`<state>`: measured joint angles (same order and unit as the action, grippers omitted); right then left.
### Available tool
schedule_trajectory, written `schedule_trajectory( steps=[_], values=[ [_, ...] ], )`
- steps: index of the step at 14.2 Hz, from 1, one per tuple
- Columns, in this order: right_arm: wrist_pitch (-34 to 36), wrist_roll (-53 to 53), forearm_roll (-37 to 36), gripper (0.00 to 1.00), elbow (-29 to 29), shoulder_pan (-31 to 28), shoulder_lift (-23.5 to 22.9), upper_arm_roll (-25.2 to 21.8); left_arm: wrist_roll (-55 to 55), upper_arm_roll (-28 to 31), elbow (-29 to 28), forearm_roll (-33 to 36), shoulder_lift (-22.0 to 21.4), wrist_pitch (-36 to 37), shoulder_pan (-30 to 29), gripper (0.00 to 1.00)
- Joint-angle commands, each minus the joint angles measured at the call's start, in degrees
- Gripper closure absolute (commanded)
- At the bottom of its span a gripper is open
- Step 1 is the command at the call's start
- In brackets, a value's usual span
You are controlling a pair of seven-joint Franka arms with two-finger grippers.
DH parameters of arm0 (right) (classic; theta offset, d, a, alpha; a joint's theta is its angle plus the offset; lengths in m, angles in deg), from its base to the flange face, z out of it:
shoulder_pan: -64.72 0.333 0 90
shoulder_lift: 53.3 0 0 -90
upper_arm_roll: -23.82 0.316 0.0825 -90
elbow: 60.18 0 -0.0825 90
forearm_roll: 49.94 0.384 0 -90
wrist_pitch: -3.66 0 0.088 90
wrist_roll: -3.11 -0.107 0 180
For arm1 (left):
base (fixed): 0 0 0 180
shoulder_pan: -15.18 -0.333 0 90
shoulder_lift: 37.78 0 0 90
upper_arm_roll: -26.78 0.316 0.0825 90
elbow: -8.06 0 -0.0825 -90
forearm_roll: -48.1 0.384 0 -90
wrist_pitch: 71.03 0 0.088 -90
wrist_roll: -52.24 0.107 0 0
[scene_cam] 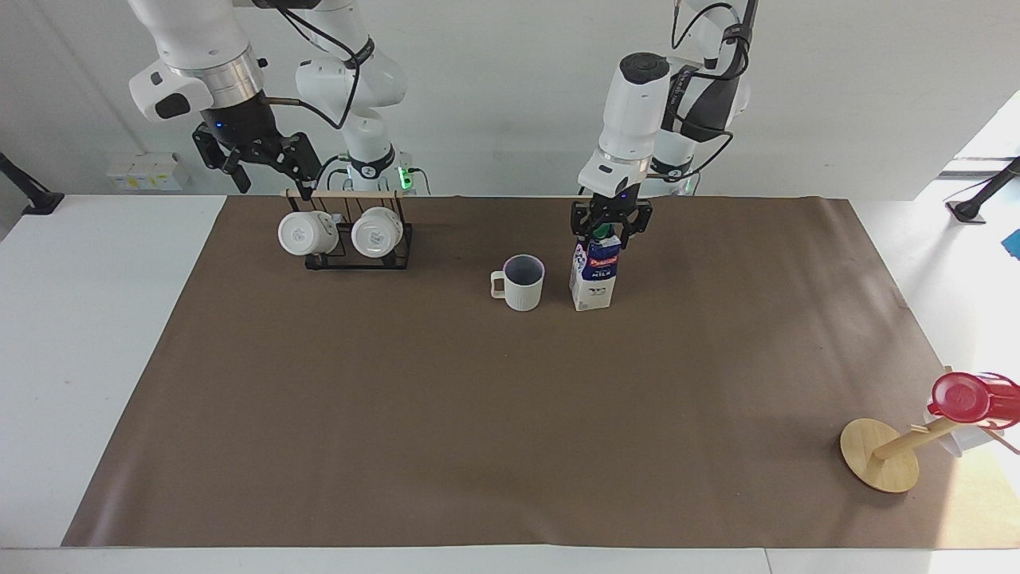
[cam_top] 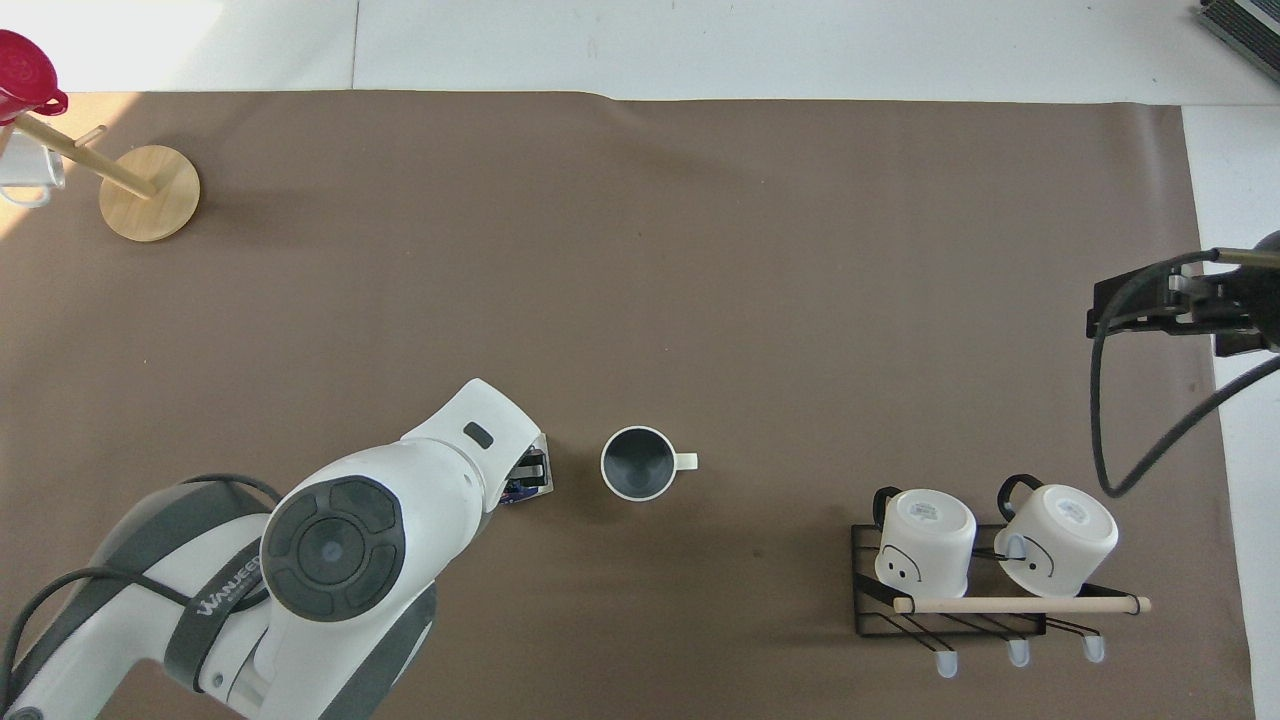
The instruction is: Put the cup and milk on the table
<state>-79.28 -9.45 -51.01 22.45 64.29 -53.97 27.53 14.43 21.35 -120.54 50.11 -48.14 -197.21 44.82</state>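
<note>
The milk (scene_cam: 593, 281) stands upright on the counter (scene_cam: 478, 414) beside the cup (scene_cam: 519, 282). The left gripper (scene_cam: 610, 229) sits spread around its cap; the right gripper (scene_cam: 263, 163) hangs spread over the mug rack (scene_cam: 351, 235).

Broad bare brown sheet (scene_cam: 494, 430) across the lower two thirds of the facing frame. At upper centre, cup (scene_cam: 519, 282) and milk (scene_cam: 594, 275) side by side, narrow gap between. Left gripper (scene_cam: 610, 229) right over the carton, possibly blocking access from above. Mug rack (scene_cam: 348, 237) upper left; wooden stand (scene_cam: 879, 454) lower right.
</note>
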Motion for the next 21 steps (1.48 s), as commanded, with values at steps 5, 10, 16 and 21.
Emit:
schedule_trajectory(
  steps=[5,10,16,21],
  values=[
    [0.4,1.2,1.2,0.00,-0.4,-0.9,-0.1,0.3,-1.0,0.9,7.5,1.6,-0.4,11.3,0.3,0.00],
    [0.5,1.2,1.2,0.00,-0.4,-1.0,-0.1,0.3,5.2,1.6,15.1,1.0,-0.4,19.9,-4.8,0.00],
    [0.5,1.2,1.2,0.00,-0.4,-1.0,-0.1,0.3,20.4,1.7,23.5,-1.7,-0.2,30.0,-15.6,0.00],
    [0.5,1.2,1.2,0.00,-0.4,-1.0,-0.1,0.3,29.4,1.7,28.3,-2.4,-0.3,37.6,-22.7,0.00]
  ],
)
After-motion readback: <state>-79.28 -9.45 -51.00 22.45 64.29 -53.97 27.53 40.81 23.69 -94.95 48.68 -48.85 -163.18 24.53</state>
